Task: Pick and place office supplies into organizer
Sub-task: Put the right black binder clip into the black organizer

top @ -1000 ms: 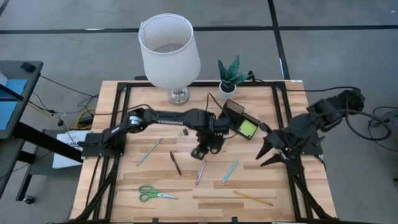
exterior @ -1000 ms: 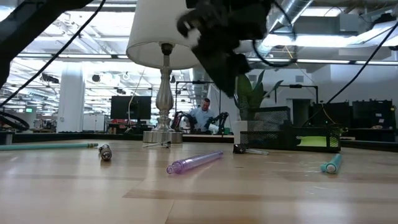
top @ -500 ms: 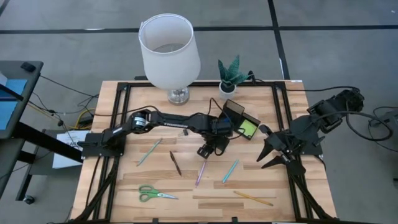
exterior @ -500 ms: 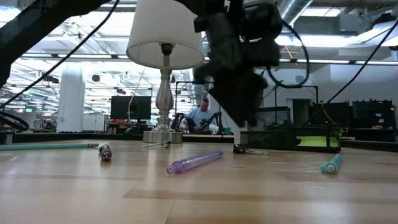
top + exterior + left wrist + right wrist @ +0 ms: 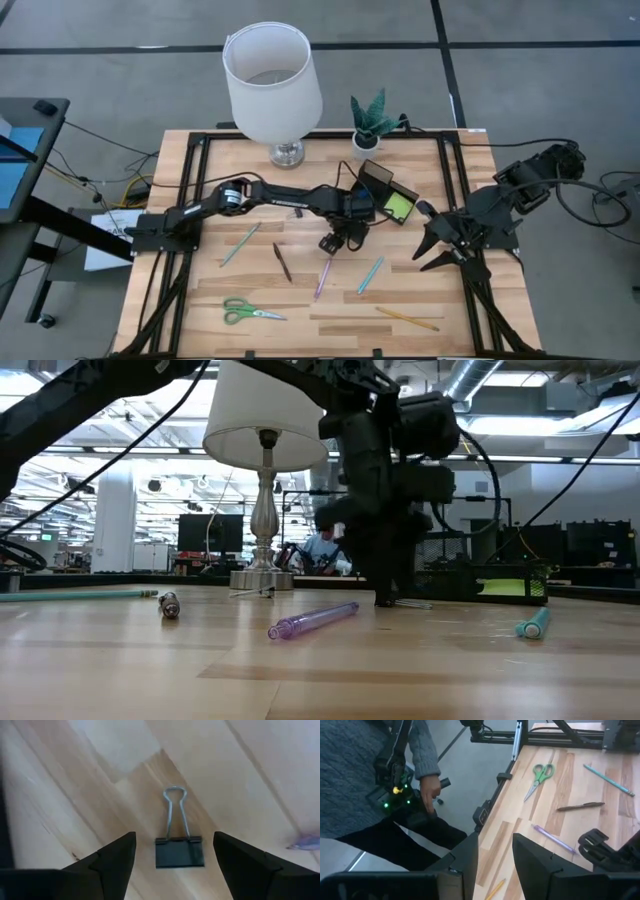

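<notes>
Near the counter's (image 5: 200, 300) middle, just beside the organizer (image 5: 388, 196), your left gripper (image 5: 334, 241) hangs low over a black binder clip (image 5: 179, 852), jaws spread wide to either side of it and holding nothing; the clip lies flat on the wood, its wire loop pointing away from the gripper. At the right edge, your right gripper (image 5: 432, 250) waits with a narrow gap between its fingers, empty. Organizer: small black compartmented tray toward the far edge, right of centre, with a lime sticky-note pad (image 5: 397, 207) showing green inside it; whatever else it holds, you cannot tell. Still loose on the counter: teal pen (image 5: 240, 243) left of centre; brown pen (image 5: 283, 262) beside it; purple pen (image 5: 322, 278) and second teal pen (image 5: 370, 274) just nearside of the left gripper; green-handled scissors (image 5: 250, 313) toward the near left corner; yellow pencil (image 5: 407, 319) toward the near right corner. Judged status: early, most items outstanding, clip pickup in hand.
</notes>
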`<state>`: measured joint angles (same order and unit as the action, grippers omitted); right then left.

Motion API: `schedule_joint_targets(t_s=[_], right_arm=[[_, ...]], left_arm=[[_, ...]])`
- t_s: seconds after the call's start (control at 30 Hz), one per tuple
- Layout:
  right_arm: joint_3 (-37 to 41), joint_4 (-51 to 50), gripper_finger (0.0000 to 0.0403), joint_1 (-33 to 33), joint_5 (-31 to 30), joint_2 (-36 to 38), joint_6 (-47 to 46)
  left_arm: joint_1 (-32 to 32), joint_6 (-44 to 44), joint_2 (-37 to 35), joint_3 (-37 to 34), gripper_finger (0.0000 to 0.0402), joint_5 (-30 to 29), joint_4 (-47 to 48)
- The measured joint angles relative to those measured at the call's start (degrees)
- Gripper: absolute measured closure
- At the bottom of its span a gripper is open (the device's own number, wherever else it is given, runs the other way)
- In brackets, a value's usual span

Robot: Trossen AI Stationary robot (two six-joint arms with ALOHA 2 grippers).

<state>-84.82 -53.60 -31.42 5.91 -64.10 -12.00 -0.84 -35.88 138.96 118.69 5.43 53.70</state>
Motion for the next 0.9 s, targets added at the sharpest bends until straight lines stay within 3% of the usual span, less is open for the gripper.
schedule_joint_targets(t_s=[0.3,0.73,0.9], right_arm=[[0.0,0.0,0.0289,0.0,-0.4,0.0,0.0],[0.0,0.0,0.0289,0.0,-0.4,0.0,0.0],[0.0,0.0,0.0289,0.0,-0.4,0.0,0.0]], left_arm=[[-0.5,0.9,0.0,0.0,0.0165,1.4,1.8],[-0.7,1.9,0.0,0.0,0.0237,1.4,0.7],[-0.7,2.8,0.0,0.0,0.0247,1.8,0.8]])
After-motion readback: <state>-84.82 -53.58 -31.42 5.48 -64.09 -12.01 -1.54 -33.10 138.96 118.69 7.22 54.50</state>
